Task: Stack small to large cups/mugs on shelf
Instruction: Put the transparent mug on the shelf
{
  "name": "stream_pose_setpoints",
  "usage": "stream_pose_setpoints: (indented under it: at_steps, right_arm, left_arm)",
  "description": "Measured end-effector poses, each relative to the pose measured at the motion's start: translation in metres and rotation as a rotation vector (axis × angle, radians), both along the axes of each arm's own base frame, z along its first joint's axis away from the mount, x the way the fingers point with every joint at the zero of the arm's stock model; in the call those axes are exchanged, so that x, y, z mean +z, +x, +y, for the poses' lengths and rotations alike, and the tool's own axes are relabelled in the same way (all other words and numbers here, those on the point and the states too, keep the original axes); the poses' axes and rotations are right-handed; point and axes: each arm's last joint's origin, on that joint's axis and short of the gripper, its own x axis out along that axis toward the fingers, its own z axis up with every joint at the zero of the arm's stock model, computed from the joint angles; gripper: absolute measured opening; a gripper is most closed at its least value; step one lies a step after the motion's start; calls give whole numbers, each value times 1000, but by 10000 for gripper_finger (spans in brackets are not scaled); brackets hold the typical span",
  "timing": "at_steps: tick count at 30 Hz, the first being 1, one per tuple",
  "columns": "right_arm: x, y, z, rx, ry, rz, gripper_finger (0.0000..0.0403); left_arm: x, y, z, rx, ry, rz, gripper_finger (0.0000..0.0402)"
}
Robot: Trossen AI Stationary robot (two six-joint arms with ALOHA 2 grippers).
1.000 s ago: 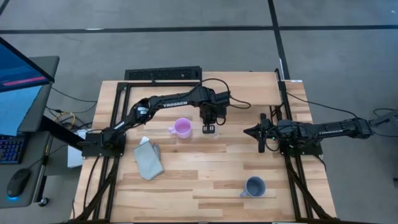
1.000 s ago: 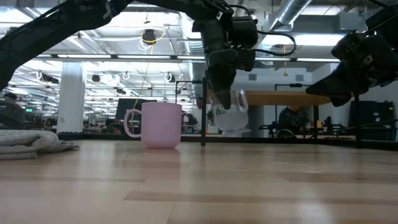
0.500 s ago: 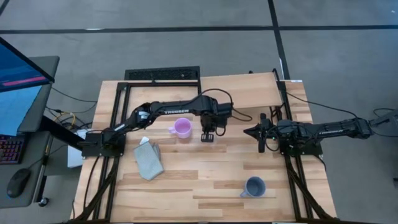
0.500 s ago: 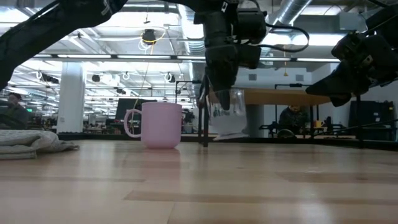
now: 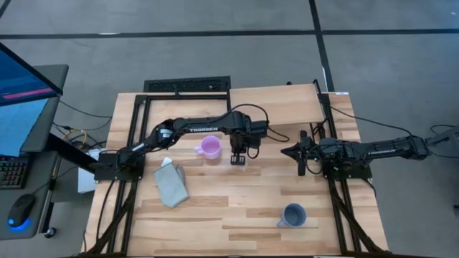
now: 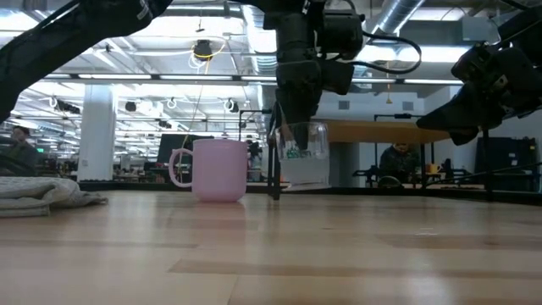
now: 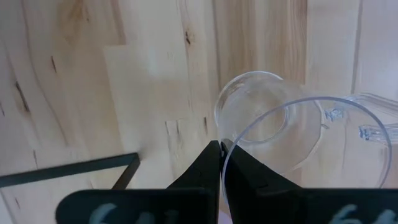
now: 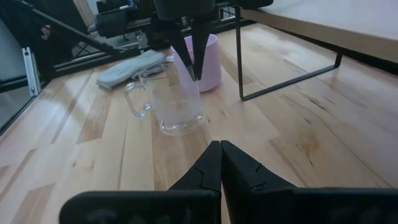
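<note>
The small clear glass cup (image 8: pixel 179 107) stands upright beside the pink-lilac mug (image 5: pixel 210 148), in front of the shelf (image 5: pixel 276 104). My left gripper (image 7: pixel 222 152) is above it, shut on its rim; in the low view the gripper (image 6: pixel 292 127) hangs over the glass cup (image 6: pixel 305 157). The pink mug (image 6: pixel 218 169) rests on its base with its handle toward the table's left. The blue-grey mug (image 5: pixel 292 215) sits on its base near the table's near right edge. My right gripper (image 5: pixel 290 151) waits shut, right of the glass. My left gripper pinches the glass cup's wall at the rim (image 7: pixel 239 134), one finger inside and one outside. The fingers (image 8: pixel 189 59) come from above, pointing down. The cup hangs upright with its base (image 8: pixel 180 129) at the tabletop; I cannot tell whether it touches.
A folded grey-blue cloth (image 5: pixel 172 184) lies near the table's left side. The shelf's thin black leg (image 8: pixel 239 62) stands just behind the glass, and its frame runs along the table. Open tabletop stretches along the near middle.
My left gripper has moved a little toward the table's near edge, still shut on the glass cup. The cup was tilted a second ago; it now hangs upright with its base down at the tabletop.
</note>
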Motion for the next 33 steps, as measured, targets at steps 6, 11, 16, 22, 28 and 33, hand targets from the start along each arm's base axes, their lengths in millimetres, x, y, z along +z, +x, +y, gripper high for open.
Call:
stream_pose_setpoints:
  at_steps: [6,11,16,22,28,33]
  right_arm:
    - [0,0,0,0,0,0,29]
    - [0,0,0,0,0,0,27]
    - [0,0,0,0,0,0,29]
    - [0,0,0,0,0,0,27]
    - [0,0,0,0,0,0,29]
    - [0,0,0,0,0,0,27]
  left_arm:
    - [1,2,0,-19,5,-20,5]
    - [1,2,0,-20,7,-29,6]
    - [1,2,0,-19,10,-27,6]
    - [2,2,0,-23,11,-25,7]
    - [2,1,0,-47,15,-18,38]
    - [2,0,-1,-33,-19,-14,91]
